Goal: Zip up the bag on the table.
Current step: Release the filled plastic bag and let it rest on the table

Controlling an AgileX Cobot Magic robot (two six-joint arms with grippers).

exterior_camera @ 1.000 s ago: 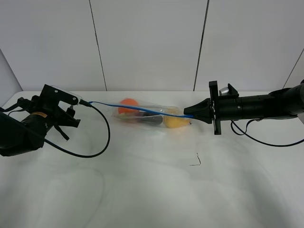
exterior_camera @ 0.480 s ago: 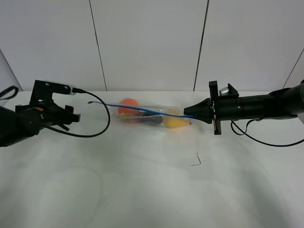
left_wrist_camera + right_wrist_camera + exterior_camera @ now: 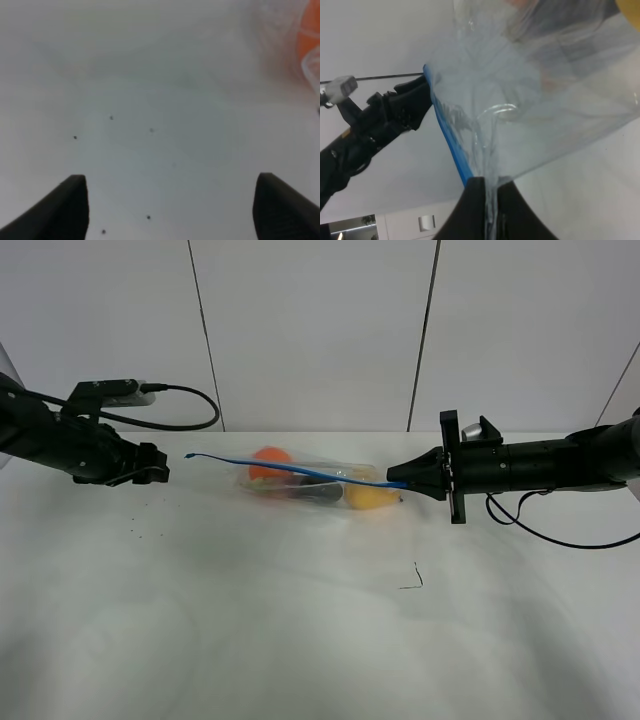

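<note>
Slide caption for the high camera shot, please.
Right jaws pinch one end of the fruit-filled zip bag on the white table; left jaws open, apart from the blue strip.

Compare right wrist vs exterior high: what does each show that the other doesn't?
Only right wrist: a close-up of the right claw shut on the bag, with plastic bunched between its fingers right beside the blue zip strip.
Only exterior high: the bag's full length, the table with a small dark mark, and the left claw apart from the strip's free end.
Both: the bag, the strip and the left arm.
</note>
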